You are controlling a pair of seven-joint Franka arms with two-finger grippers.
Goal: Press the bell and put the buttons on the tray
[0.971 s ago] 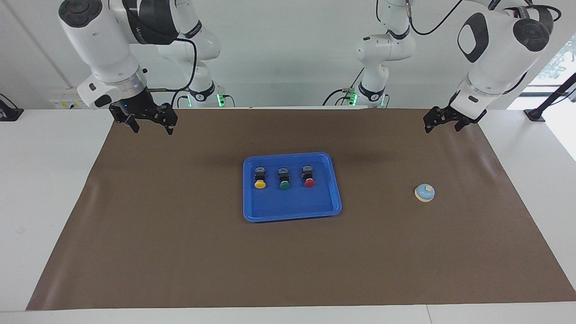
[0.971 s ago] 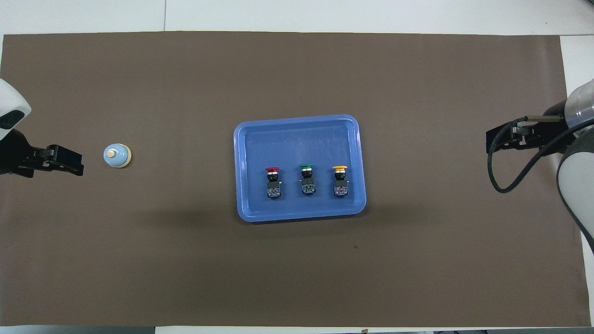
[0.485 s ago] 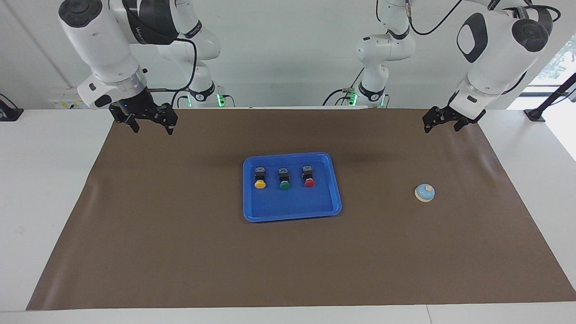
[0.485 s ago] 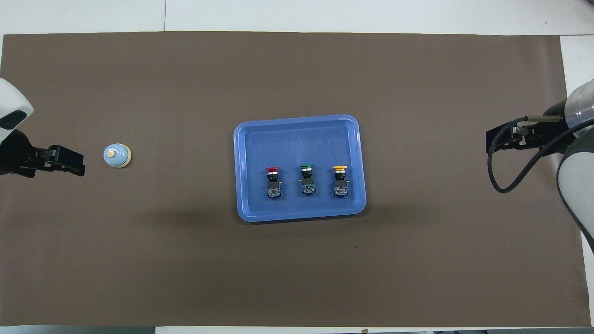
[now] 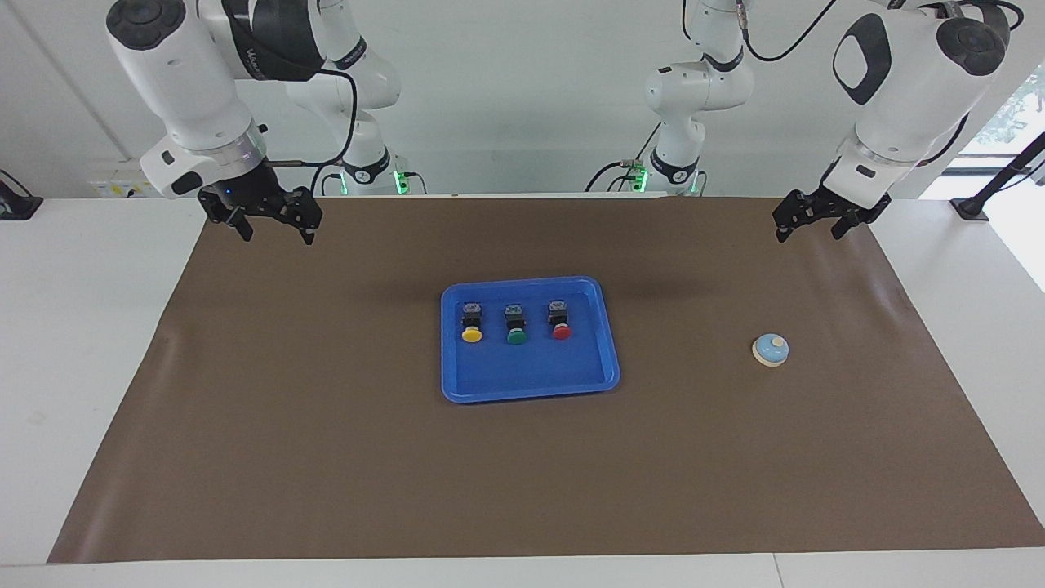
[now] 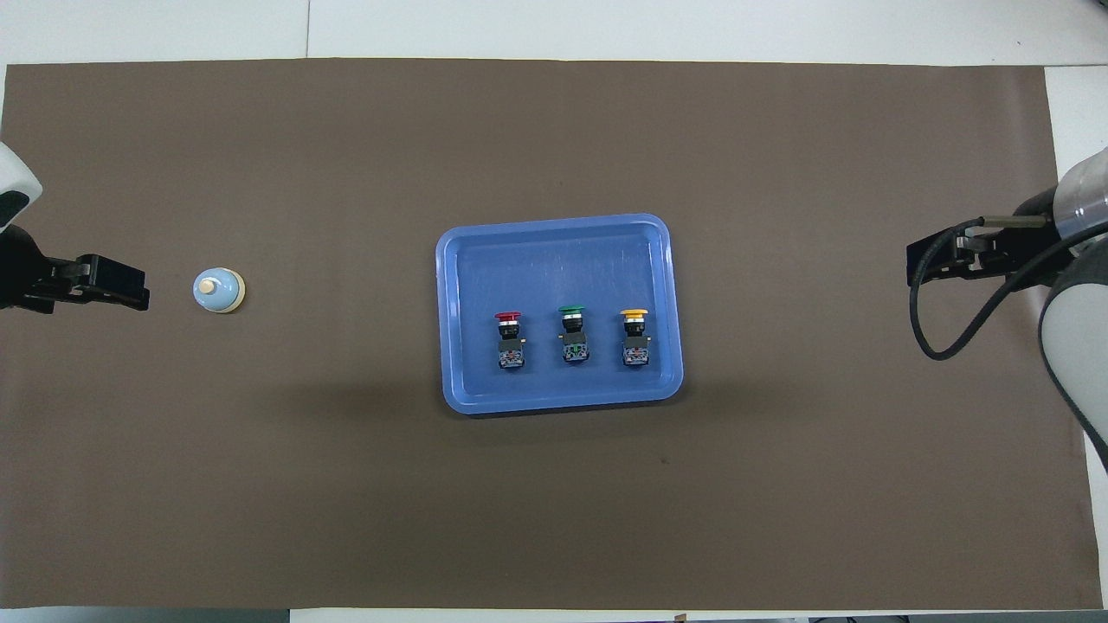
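Three push buttons lying in a row in the blue tray (image 5: 608, 327) mid-mat: yellow button (image 5: 471, 323), green button (image 5: 516, 325), red button (image 5: 560, 320). Bell (image 5: 770, 349) on the brown mat (image 5: 326, 457) toward the left arm's end. Left gripper (image 5: 811, 226) and right gripper (image 5: 273, 229) raised over the mat's left and right sides, both spread wide, empty.

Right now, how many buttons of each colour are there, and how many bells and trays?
Yellow button: 1
Green button: 1
Red button: 1
Bell: 1
Tray: 1
Total: 5
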